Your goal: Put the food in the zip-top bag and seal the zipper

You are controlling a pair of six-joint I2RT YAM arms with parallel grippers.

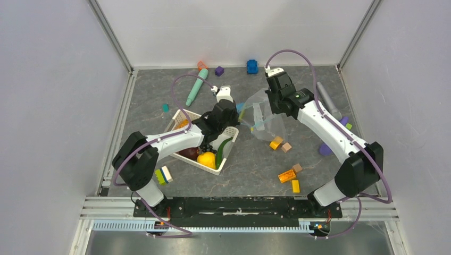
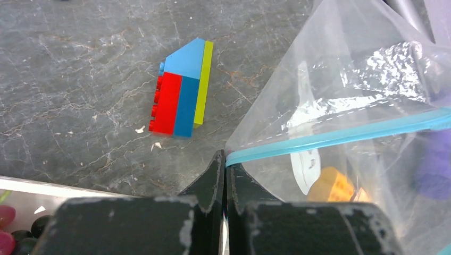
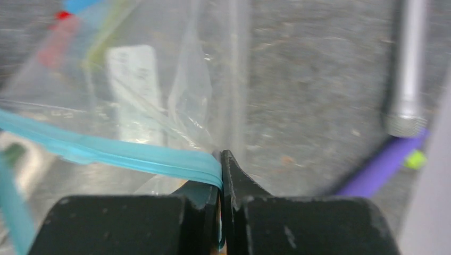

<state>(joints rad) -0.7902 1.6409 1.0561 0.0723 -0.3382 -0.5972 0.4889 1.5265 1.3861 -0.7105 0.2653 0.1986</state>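
I count two grippers of mine, the left gripper (image 2: 224, 159) and the right gripper (image 3: 220, 159). There is one clear floppy plastic zip-top bag (image 1: 268, 114) with one light-blue zipper strip (image 2: 340, 137). One white mesh basket (image 1: 211, 168) on the left shows at least five toy foods I can make out: one yellow fruit (image 1: 207, 159), one green pod (image 1: 224, 145), one dark maroon piece (image 1: 189, 153), black grapes and one orange piece. There are two marker-shaped toys, a teal marker (image 1: 197, 86) at the far left and a grey marker (image 1: 328, 100) at the far right. Along the far edge are three pieces: an orange block (image 1: 202, 65), a purple block (image 1: 219, 70) and a blue block (image 1: 252, 66). Five small orange, yellow and wooden blocks (image 1: 286, 176) lie near right.

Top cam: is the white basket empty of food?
No, the white basket holds a yellow fruit, a green pod, a dark maroon piece, black grapes and an orange piece.
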